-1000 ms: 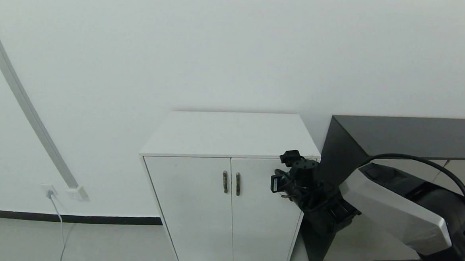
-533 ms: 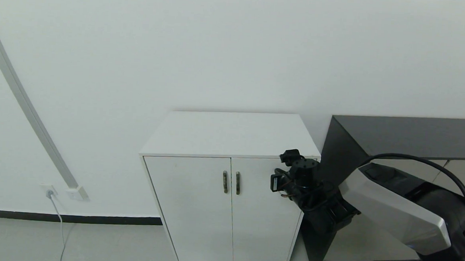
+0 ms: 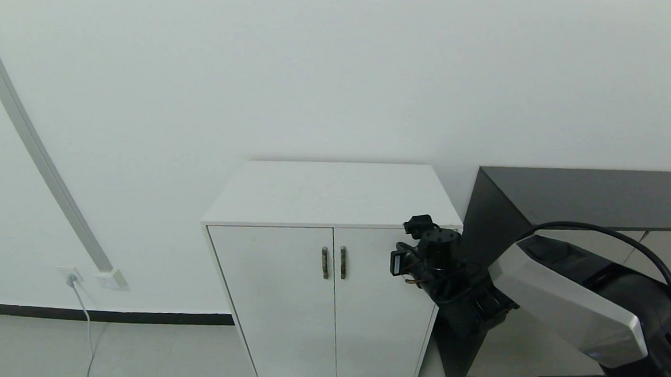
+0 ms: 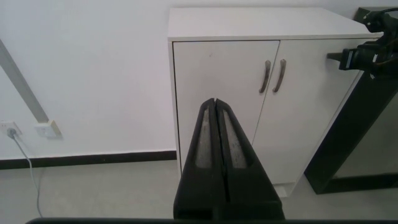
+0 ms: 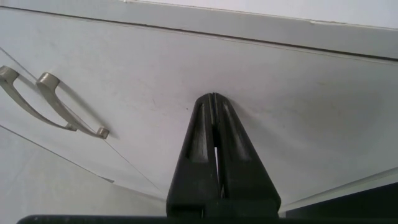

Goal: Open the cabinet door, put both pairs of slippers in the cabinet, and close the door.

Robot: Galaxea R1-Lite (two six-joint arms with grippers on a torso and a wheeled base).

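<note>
Rising at the back, the white wall (image 3: 342, 68) meets the grey floor (image 3: 131, 353) along a dark skirting strip. The black furniture (image 3: 588, 196) stands against it on the right, just beside the white cabinet (image 3: 335, 194). The cabinet is also backed against the wall, and both its doors are closed. The left door (image 3: 275, 300) and right door (image 3: 380, 329) meet at the middle. The two upright metal handles (image 3: 324, 262) sit side by side there, near the top.

The right gripper (image 5: 214, 97) points at the upper part of the right door, to the side of the handles. Its fingers are pressed together, holding nothing. Whether the tip touches the door cannot be told. The left gripper (image 4: 215, 101) hangs well back from the cabinet, facing the left door, fingers closed on nothing. A pale slanted strip (image 3: 33, 144) runs down the wall to a socket (image 3: 69, 278) with a cord (image 3: 89, 331).
</note>
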